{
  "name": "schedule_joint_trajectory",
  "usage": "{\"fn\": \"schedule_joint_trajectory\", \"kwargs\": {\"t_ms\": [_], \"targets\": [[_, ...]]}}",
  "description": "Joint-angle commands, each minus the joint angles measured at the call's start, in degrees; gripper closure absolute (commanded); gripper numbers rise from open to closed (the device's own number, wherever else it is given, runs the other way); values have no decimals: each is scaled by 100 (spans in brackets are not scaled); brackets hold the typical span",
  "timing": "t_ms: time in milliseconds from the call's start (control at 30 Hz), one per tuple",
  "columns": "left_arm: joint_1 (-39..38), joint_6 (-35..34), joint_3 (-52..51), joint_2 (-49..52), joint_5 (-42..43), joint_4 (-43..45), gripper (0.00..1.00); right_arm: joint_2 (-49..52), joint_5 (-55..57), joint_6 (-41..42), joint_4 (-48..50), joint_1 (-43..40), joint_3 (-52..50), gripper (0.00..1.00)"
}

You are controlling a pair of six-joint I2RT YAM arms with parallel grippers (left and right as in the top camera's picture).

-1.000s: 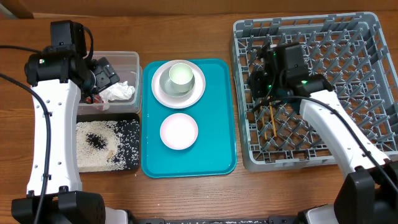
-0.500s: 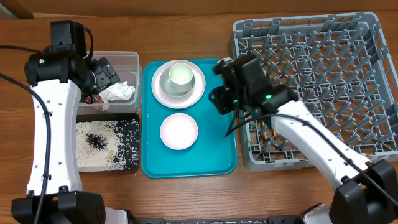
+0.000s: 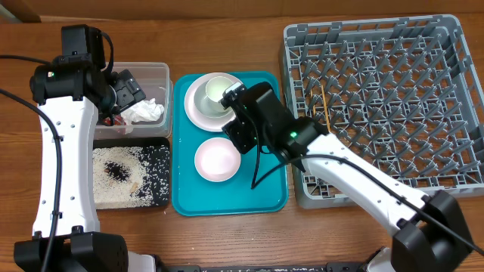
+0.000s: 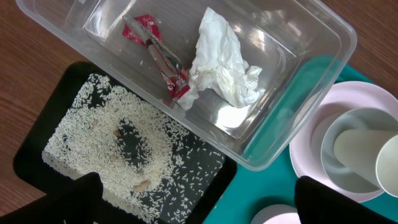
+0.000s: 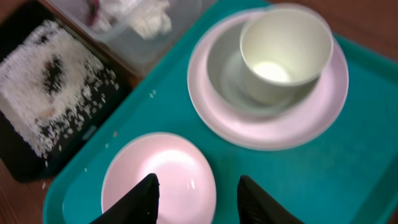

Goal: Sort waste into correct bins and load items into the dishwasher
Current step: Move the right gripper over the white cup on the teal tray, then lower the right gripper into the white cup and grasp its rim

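Right gripper [image 5: 198,194], jaws spread and empty!
It hung over the glossy round pale-pink bowl [image 5: 163,177] on the smooth teal tray [image 5: 348,168]; left gripper [image 4: 208,200] gaped wide.

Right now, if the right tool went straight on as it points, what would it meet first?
Probably the small pale-pink bowl on the teal tray: the right tool points down over its right rim, jaws apart. Depth is unclear; it may just reach bare tray.
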Motion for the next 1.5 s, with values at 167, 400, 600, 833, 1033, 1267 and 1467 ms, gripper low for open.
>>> {"fn": "schedule_joint_trajectory", "kwargs": {"t_ms": [167, 400, 600, 833, 1033, 1267, 1467], "targets": [[20, 44, 83, 33, -35, 7, 0, 562, 98, -24, -1248, -164, 2253, 59], [20, 44, 83, 33, -37, 7, 0, 1357, 81, -24, -1637, -164, 3342, 59], [20, 44, 85, 33, -35, 7, 0, 2026, 83, -72, -1215, -162, 3342, 61], [20, 44, 83, 33, -37, 7, 0, 2503, 79, -315, -767, -162, 3342, 58], [20, 44, 83, 33, -37, 7, 0, 2699, 79, -391, -754, -162, 3340, 58], [20, 44, 85, 33, -37, 7, 0, 3012, 105, -393, -660, -157, 3318, 58], [20, 44, 83, 33, -37, 7, 0, 3077, 103, -391, -638, -164, 3318, 59]]}}
